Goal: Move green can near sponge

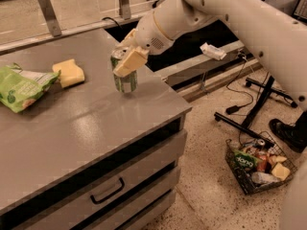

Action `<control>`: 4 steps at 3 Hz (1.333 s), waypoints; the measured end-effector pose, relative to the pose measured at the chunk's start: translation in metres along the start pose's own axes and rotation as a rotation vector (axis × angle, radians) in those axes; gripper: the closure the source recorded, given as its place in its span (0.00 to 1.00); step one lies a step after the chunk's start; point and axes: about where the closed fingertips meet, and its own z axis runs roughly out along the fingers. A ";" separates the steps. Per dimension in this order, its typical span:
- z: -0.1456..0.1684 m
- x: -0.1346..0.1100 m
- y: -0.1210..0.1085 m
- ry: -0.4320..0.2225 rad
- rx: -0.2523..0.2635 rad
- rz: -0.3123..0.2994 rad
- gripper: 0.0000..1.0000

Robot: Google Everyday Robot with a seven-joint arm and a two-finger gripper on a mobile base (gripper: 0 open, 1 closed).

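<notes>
Green can [125,80]: green body, silver top. Gripper [120,59] was at the can's upper part, near the counter's right edge, with pale yellow fingers [130,61] clamped on it. Arm [230,13] was white with a thin tan ring at the wrist. Sponge [69,73] was pale yellow and plain. Snack bag [21,87] was bright green with white patches. Counter [96,128] was flat grey, with a black drawer handle [107,191]. Floor [211,195] was beige and dark-speckled. Wire basket [238,178] was dark, holding green, red and yellow packs.
</notes>
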 end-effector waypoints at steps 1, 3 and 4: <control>0.012 -0.010 -0.017 -0.054 0.011 0.021 1.00; 0.041 -0.029 -0.029 -0.104 0.021 0.043 1.00; 0.054 -0.036 -0.030 -0.114 0.022 0.028 1.00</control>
